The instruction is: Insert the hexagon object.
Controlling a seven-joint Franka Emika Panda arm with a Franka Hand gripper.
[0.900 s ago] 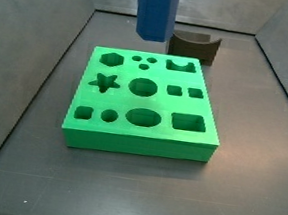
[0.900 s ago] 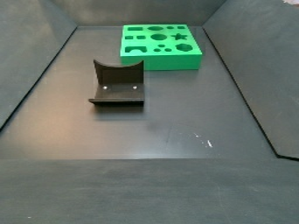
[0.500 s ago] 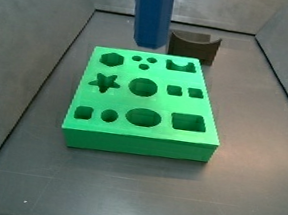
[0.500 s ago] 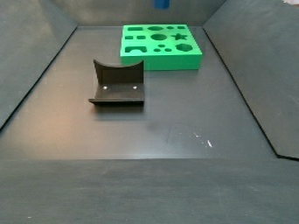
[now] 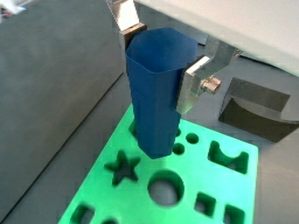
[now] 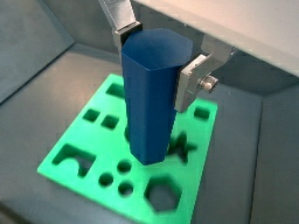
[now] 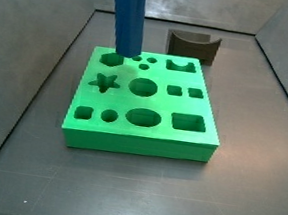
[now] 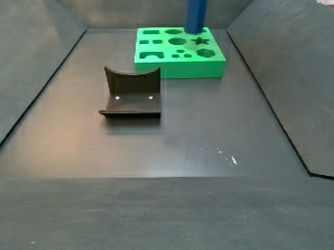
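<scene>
The hexagon object, a long blue rod (image 5: 155,105), hangs upright between the silver fingers (image 5: 193,74) of my gripper (image 5: 162,57). Both wrist views show it (image 6: 149,114) clamped near its upper end. In a side view the rod (image 7: 125,16) stands over the far left corner of the green block (image 7: 141,129). Its lower end is close above the hexagonal hole (image 6: 163,194). I cannot tell whether it touches the block. The rod also shows in a side view (image 8: 196,15) over the block (image 8: 183,66). The gripper (image 6: 158,54) is just in sight at the top edge of one side view and out of the other.
The green block (image 5: 128,199) has several other shaped holes, among them a star (image 7: 106,82) and a round one (image 7: 143,86). The dark fixture (image 8: 131,93) stands on the floor beside the block and also shows behind it (image 7: 193,46). Grey walls enclose the floor.
The rod has moved left and down in the side view, from above the block's far edge to just over the hexagonal hole. It has come into the other side view.
</scene>
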